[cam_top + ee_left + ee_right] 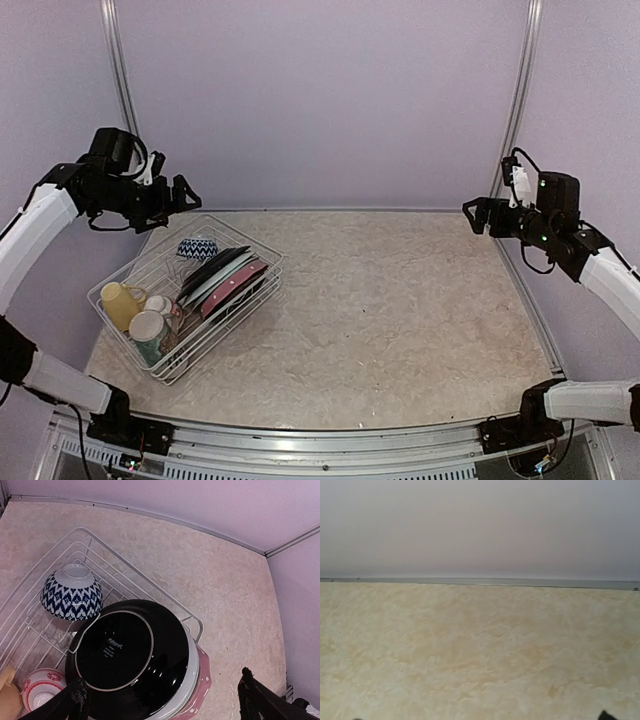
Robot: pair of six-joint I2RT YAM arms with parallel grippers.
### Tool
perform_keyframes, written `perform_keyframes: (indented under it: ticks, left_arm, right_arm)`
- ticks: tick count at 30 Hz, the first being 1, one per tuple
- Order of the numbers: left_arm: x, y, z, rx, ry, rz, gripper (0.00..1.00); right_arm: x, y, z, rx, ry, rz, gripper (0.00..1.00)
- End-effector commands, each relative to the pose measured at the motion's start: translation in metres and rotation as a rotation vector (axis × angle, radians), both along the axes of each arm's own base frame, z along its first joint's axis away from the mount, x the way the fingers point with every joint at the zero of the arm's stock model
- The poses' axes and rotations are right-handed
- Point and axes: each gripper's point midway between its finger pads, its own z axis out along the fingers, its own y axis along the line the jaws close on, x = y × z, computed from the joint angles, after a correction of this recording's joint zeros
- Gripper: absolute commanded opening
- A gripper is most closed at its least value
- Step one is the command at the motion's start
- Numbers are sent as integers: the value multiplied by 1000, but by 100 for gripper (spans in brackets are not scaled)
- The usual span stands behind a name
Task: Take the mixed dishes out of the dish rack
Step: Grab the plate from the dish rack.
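Robot lab test cell.
Plain lilac walls and metal rails enclose a beige marbled surface; left arm and right arm are bolted at its near edge, with a dish rack on its left part.

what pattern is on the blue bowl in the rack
Navy-and-white zigzag diamonds on the bowl; clearest in the left wrist view.

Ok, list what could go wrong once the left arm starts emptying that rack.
The black plate leans tight against the pale plate behind it; the open left tool could pinch both or drag a neighbour out. The dish rack sits askew near the left edge of the table, so a snagged plate could shove it against the left wall.
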Motion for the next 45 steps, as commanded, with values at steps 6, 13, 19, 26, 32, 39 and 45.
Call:
perform_keyframes:
  ticks: [6,13,19,26,32,39,45]
  left_arm:
    - [6,-15,-68,423,200,-110,99]
    - [4,-31,-87,548,219,-173,98]
    - [3,-45,-92,593,219,-213,94]
    - [5,-53,-104,658,231,-234,94]
    - [12,-48,-116,774,253,-213,85]
    - [18,-34,-119,951,238,-179,78]
    - [22,-20,-110,1067,200,-128,70]
  right_arm:
    - [-2,11,-22,33,46,75,100]
    - [1,23,-31,50,75,121,100]
    - [0,26,-38,55,85,125,100]
    - [0,27,-41,60,93,130,100]
    - [-1,27,-44,59,92,130,100]
    - [-3,29,-47,75,95,135,100]
    - [-2,31,-50,84,96,140,100]
